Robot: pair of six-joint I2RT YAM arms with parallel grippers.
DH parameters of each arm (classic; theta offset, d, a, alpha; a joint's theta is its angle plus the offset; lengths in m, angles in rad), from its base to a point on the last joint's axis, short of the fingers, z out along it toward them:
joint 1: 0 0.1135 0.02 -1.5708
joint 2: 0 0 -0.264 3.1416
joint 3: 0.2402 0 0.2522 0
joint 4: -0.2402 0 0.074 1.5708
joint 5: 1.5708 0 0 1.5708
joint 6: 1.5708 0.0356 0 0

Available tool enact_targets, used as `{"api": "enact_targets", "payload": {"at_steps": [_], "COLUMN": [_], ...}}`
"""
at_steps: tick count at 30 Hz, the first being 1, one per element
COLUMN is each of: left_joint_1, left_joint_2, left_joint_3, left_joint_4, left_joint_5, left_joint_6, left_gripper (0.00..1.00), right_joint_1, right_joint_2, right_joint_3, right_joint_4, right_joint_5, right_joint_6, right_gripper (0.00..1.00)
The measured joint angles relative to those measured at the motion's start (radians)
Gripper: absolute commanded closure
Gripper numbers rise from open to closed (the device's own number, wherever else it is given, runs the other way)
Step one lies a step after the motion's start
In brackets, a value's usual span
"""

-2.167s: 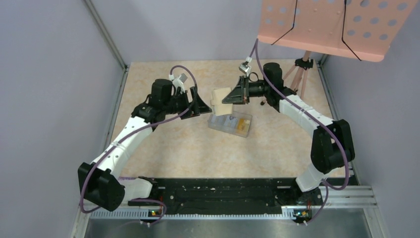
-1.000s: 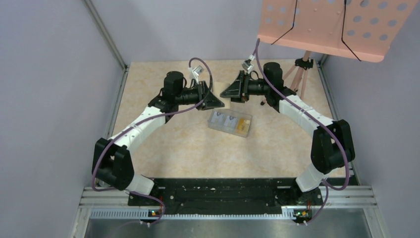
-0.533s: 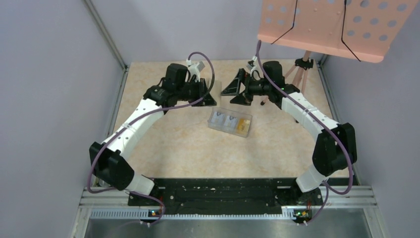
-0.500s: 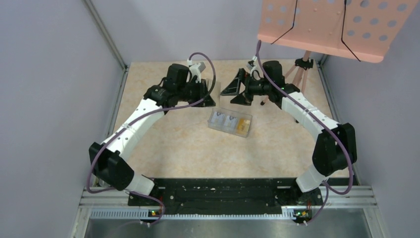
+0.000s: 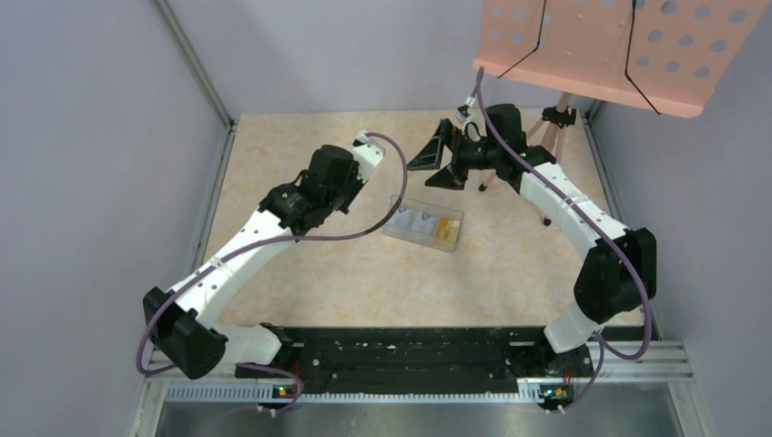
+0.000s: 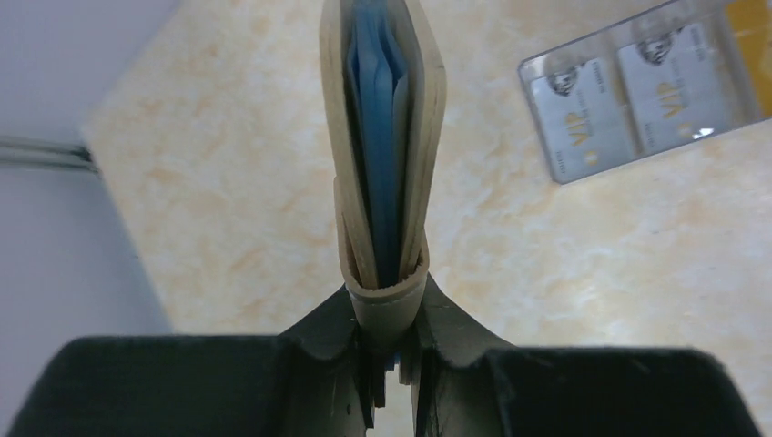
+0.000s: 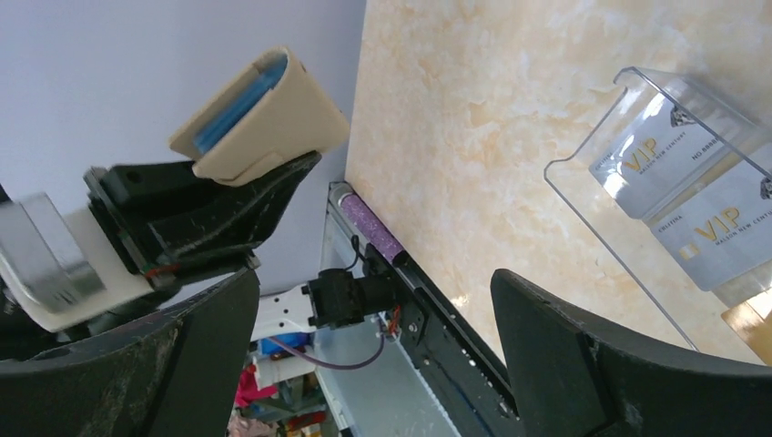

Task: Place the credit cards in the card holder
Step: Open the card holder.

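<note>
Two fingers of the left pincer (image 6: 387, 328) pinch the card holder (image 6: 382, 137) at its very bottom, on the closed fold. The tan wallet stands out from the jaws with its mouth facing away, and blue-grey lining shows between the flaps. That hold is narrow and low, so a push on the far end could lever the wallet sideways or slide it out of the pinch. The mouth gapes only a little, and a card arriving slightly tilted would probably catch on a flap edge instead of entering a slot.

The right pincer (image 7: 373, 291) is spread wide with nothing in it, raised over the worktop (image 6: 228, 182). The held wallet is on one side of it and the clear tray (image 7: 601, 137) on the other. The credit cards (image 6: 592, 109) lie flat in that tray, apart from the wallet: two silvery ones side by side and a yellow-orange one (image 6: 751, 36) next to them.

Thin cards lying flat on a tray floor give the fingers little to bite. The likeliest trouble, I judge, is a fingertip landing on the tray wall and shoving or tipping the light tray, or a card skating away under the closing fingers.
</note>
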Motion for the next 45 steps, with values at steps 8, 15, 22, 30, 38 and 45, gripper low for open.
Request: {"api": "enact_targets", "payload": {"at_steps": [8,15,22,30,38,45], "left_joint_1": [-0.161,-0.251,-0.300,-0.322,-0.341,-0.347], "left_joint_2": [-0.169,-0.111,-0.036,-0.024,-0.023,-0.017], "left_joint_3": [-0.301,-0.374,-0.400,-0.404,-0.404,-0.397], "left_joint_4": [0.357,0.589,0.850,0.954,0.958,0.941], "left_joint_5": [-0.235,-0.423,-0.584,-0.658,-0.684,-0.712], "left_joint_6": [0.571,0.945,1.177,1.270,1.280,1.244], "left_gripper": [1.00,1.00,1.00,1.00,1.00,0.48], "right_joint_1": [-0.008,-0.005,0.035,0.067,0.080,0.082], "right_joint_2": [0.006,0.012,0.046,0.124,0.172,0.172], "right_joint_3": [0.077,0.077,0.047,0.047,0.047,0.047], "right_joint_4": [0.011,0.125,0.257,0.328,0.452,0.487], "right_joint_5": [-0.040,-0.112,-0.155,-0.175,-0.204,-0.216], "right_joint_6": [0.023,0.133,0.258,0.334,0.430,0.437], "right_gripper": [0.02,0.02,0.04,0.22,0.87,1.00]}}
